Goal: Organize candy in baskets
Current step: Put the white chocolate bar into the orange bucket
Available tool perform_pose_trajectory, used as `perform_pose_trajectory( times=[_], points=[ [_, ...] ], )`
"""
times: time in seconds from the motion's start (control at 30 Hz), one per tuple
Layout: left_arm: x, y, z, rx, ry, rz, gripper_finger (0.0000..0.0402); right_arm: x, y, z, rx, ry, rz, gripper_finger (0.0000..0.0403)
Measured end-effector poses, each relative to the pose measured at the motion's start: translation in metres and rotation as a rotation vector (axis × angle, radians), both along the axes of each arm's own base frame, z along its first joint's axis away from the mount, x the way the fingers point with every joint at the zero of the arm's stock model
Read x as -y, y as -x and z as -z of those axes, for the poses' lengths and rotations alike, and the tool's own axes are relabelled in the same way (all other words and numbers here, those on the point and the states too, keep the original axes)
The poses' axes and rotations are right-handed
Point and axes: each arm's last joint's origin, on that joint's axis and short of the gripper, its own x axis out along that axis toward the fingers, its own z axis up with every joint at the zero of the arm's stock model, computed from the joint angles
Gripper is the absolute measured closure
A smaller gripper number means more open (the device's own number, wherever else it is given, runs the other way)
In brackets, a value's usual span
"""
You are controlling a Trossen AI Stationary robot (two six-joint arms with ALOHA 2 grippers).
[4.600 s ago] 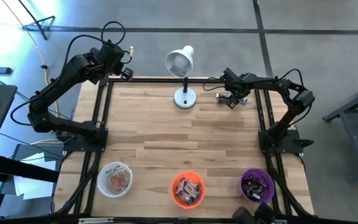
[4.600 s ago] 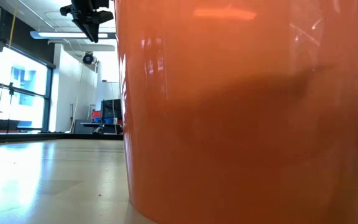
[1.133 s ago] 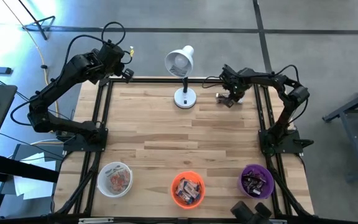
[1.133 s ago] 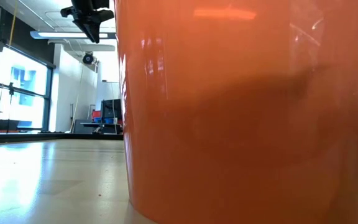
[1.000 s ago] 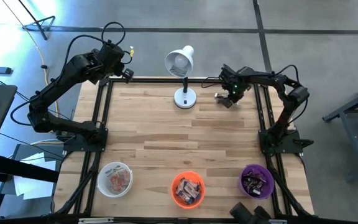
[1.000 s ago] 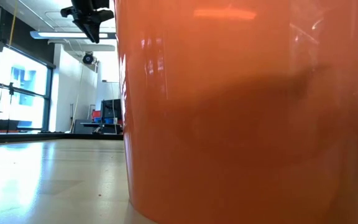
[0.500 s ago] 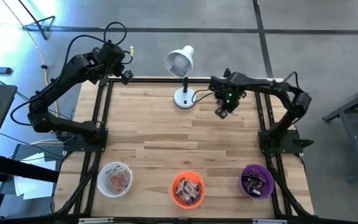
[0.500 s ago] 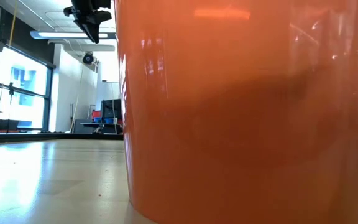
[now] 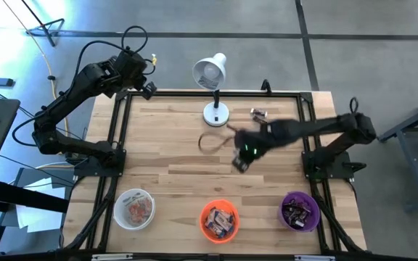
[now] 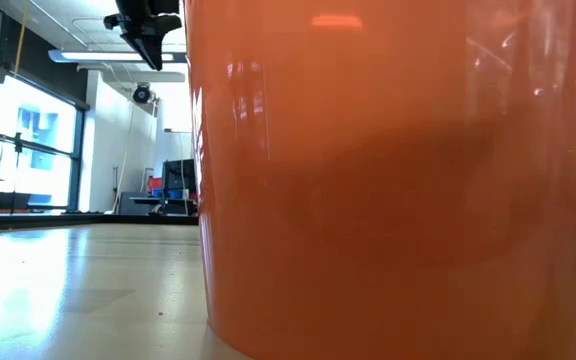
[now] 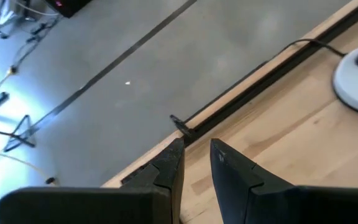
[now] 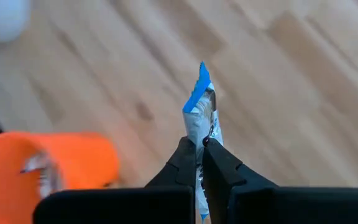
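Observation:
My right gripper (image 9: pixel 242 158) hangs over the middle of the table, shut on a candy (image 12: pixel 200 115) in a silver and blue wrapper. Three baskets stand along the near edge: white (image 9: pixel 134 209), orange (image 9: pixel 219 220) and purple (image 9: pixel 299 214), each with candy inside. The orange basket (image 12: pixel 48 168) also shows in the right wrist view, and the same orange basket (image 10: pixel 398 180) fills most of the low view. Another candy (image 9: pixel 258 112) lies on the table's far right. My left gripper (image 9: pixel 145 81) waits above the far left corner, its fingers (image 11: pixel 173 165) a little apart with nothing between them. My right gripper pinches the candy between its two fingers, which lie along it and slant down from above. The wrapper's blue-tipped end (image 12: pixel 199 87) sticks out past the fingertips. The candy is lifted clear of the table.
A white desk lamp (image 9: pixel 210 72) stands on its round base (image 9: pixel 215 114) at the far middle of the table. A dark frame rail (image 11: pixel 253 87) runs along the far edge. Bare wood (image 9: pixel 165 159) lies between the lamp and the baskets.
My right gripper has swung fast from the table's far right corner toward the middle and the near edge, rising and turning on the way, with the candy held shut between its fingers. One candy stays behind at the far right.

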Motion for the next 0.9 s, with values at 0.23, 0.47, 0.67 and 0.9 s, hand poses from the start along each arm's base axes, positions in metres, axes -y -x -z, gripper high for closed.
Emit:
perform_pose_trajectory(
  times=[0.23,0.47,0.67,0.9],
  points=[
    [0.001,-0.003,0.001,0.054,0.056,0.062,0.0337,-0.084,-0.003,-0.003,0.092,0.012,0.018,0.0403],
    [0.003,-0.005,0.001,0.1,0.114,0.121,0.0337,-0.145,-0.021,0.018,0.15,-0.063,0.024,0.0403],
    [0.003,-0.005,0.002,0.109,0.126,0.133,0.0337,-0.175,-0.033,0.026,0.196,-0.14,-0.013,0.0403],
    [0.004,-0.004,0.003,0.105,0.146,0.116,0.0337,-0.196,-0.038,0.028,0.246,-0.216,-0.03,0.0398]
  ],
)
